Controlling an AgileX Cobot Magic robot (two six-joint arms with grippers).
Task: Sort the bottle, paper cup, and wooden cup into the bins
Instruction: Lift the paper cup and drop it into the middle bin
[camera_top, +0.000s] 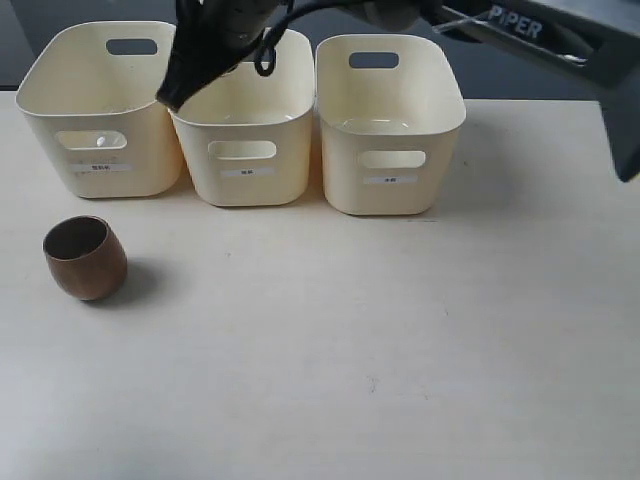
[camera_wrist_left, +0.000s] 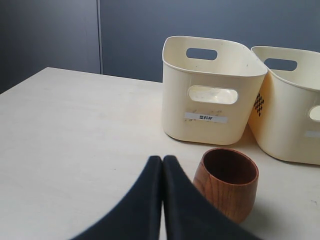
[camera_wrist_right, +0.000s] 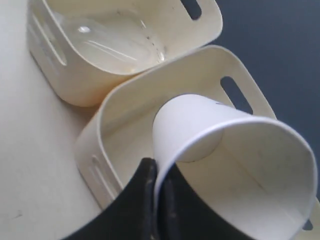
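Bins (camera_top: 390, 120) line the desk's (camera_top: 400, 350) upper edge; the right pincer (camera_wrist_right: 159, 200) pinches the paper cup (camera_wrist_right: 235, 165) above the middle one. Wooden cup (camera_top: 85, 258) stands lower left, beside the clenched left pincer (camera_wrist_left: 162, 165). Bottle (camera_wrist_right: 110, 45) lies in another bin.

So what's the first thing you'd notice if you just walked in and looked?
Probably the white paper cup, pinched by its rim in the right gripper and tipped over the middle bin. Next, the dark wooden cup standing alone on the table, in front of the left bin, with the shut left gripper close beside it.
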